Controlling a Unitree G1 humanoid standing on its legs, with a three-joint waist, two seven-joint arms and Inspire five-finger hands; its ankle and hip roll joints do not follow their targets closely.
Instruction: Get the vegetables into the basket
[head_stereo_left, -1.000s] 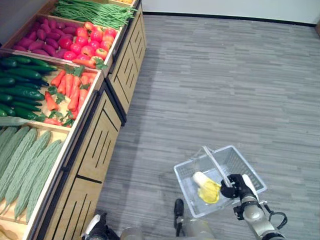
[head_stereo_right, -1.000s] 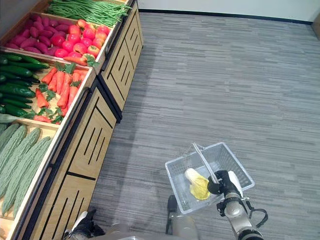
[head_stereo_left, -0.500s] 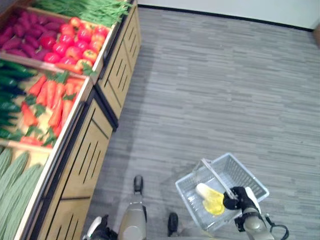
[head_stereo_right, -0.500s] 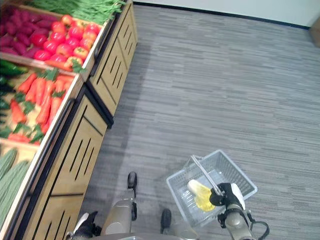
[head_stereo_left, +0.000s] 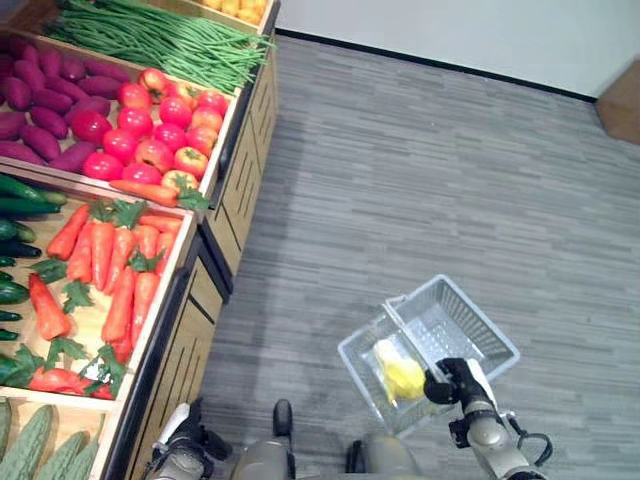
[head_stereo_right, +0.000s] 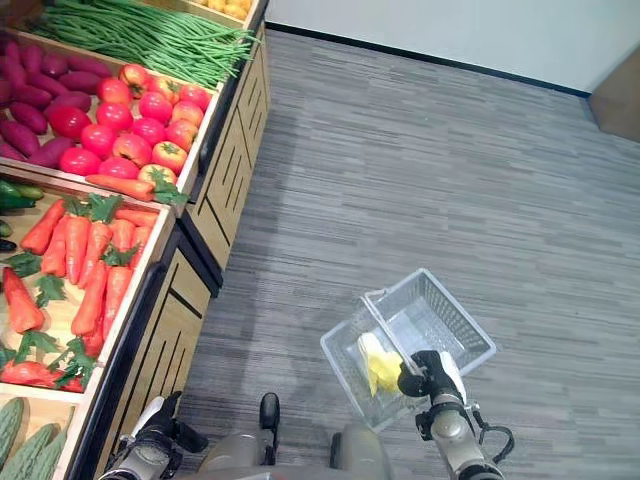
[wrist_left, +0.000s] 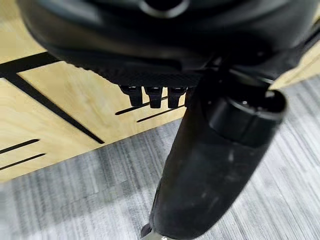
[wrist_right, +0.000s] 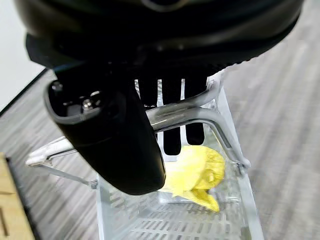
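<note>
While curled round the metal handle (wrist_right: 190, 112), right hand (head_stereo_left: 450, 383) carries plastic basket (head_stereo_left: 470, 330) with yellow cabbage (head_stereo_left: 400, 374); left hand (head_stereo_left: 178, 445) low, grip unclear.

Down the left runs the light wooden counter (head_stereo_left: 243, 175), dark slots cut into its front panels, standing on a grey plank floor (head_stereo_left: 450, 180) that stretches away to a white wall (head_stereo_left: 480, 35) with a dark baseboard (head_stereo_left: 430, 64), a brown wooden corner (head_stereo_left: 622, 100) at far right.

Silver-grey arms, dark robot hand (head_stereo_right: 425, 378) w/ white back cover
</note>
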